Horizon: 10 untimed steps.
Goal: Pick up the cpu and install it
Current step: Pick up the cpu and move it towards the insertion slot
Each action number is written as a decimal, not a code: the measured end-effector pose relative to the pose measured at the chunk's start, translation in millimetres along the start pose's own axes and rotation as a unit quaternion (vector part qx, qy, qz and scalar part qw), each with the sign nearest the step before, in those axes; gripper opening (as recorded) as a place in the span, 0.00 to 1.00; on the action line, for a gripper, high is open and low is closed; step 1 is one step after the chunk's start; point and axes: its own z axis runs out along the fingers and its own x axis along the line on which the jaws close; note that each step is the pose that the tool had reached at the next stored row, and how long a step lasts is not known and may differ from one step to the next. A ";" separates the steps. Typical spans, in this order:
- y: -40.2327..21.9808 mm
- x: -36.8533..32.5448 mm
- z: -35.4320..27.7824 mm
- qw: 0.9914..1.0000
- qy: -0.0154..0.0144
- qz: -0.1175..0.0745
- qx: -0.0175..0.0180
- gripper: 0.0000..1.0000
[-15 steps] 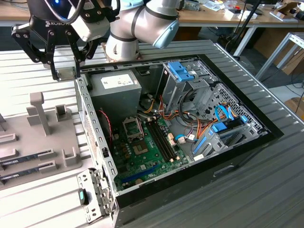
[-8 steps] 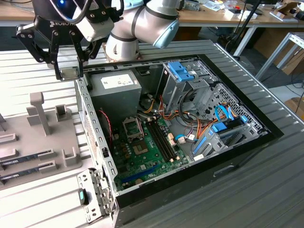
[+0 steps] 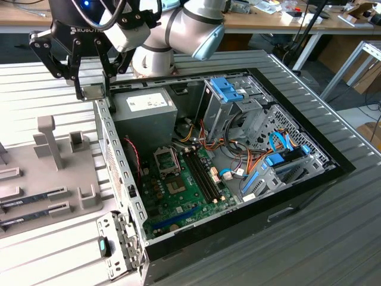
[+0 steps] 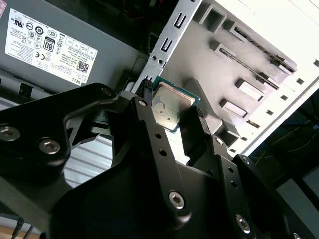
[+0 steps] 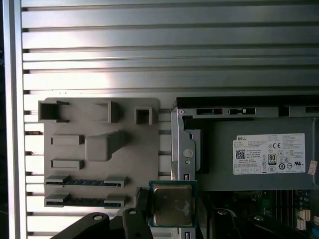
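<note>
Grey plastic forms the holder tray (image 3: pixel 27 161), which lies on the slatted desk (image 3: pixel 333 238) at the exterior view's left of the computer case (image 3: pixel 108 143). Memory sticks (image 3: pixel 36 195) rest in its slots. Going toward the case, the pincer (image 3: pixel 93 90) hangs above the case wall that faces the tray, at the corner where the power supply (image 3: pixel 146 106) sits. It is pinching the cpu (image 5: pixel 172 204) by two opposite edges. The chip is in the air and touches neither the tray nor the case. Deeper inside the case lies the green motherboard (image 3: pixel 184 185) with the dark socket frame (image 3: pixel 166 159). Toward the case's other side, at the exterior view's right, stands the drive cage (image 3: pixel 229 89) with blue clips.

By my judgement the picking part is done and the carrying part is in hand: the chip is lifted, but it is well apart from the socket frame. The install calls, I think, for a chip kept flat and squared to the frame, because a tilted chip could harm the contacts. The frame's lid stands open.

The exterior view gives the whole way from the pincer to the socket frame. Both wrist views give the grip itself: the silver top plate, the thin green border, and the black fingers (image 4: pixel 194 129) pressing on the chip's sides.
</note>
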 end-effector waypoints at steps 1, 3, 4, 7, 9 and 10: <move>0.0 -0.8 0.0 1.000 0.000 0.000 0.000 0.47; 0.0 -2.2 0.1 1.000 0.000 0.000 0.000 0.47; 0.0 -2.9 0.1 1.000 0.000 0.000 0.000 0.47; 0.1 -5.7 0.2 1.000 0.000 0.000 0.000 0.47; 0.1 -7.1 0.4 1.000 0.000 0.000 0.000 0.47; 0.1 -8.2 0.4 1.000 0.000 0.000 0.000 0.47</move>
